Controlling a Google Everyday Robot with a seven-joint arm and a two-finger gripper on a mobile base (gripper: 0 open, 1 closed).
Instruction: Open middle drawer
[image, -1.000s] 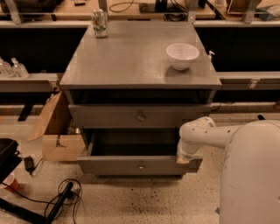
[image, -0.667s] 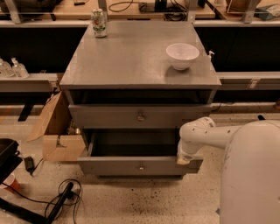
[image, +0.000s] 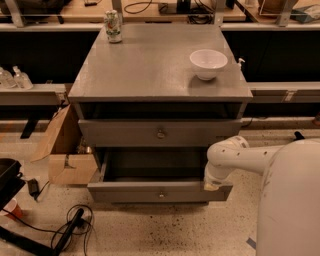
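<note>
The middle drawer (image: 161, 192) is pulled out of the grey cabinet (image: 160, 75). Its grey box interior (image: 155, 165) shows, and a small round knob (image: 161, 194) sits at the centre of its flat front. Above it, the taller-fronted drawer (image: 161, 133) with the bigger knob is pushed in. My white arm (image: 235, 155) reaches in from the right and bends down. My gripper (image: 211, 186) is at the right end of the middle drawer's front, mostly hidden behind the wrist. The lowest drawer is hidden beneath the open one.
A white bowl (image: 208, 63) and a printed can (image: 113, 26) stand on the cabinet top. A cardboard box (image: 65, 150) sits left of the cabinet. Black cables (image: 70, 230) and a black object (image: 7, 175) lie on the speckled floor at left. My white body (image: 290, 200) fills the lower right.
</note>
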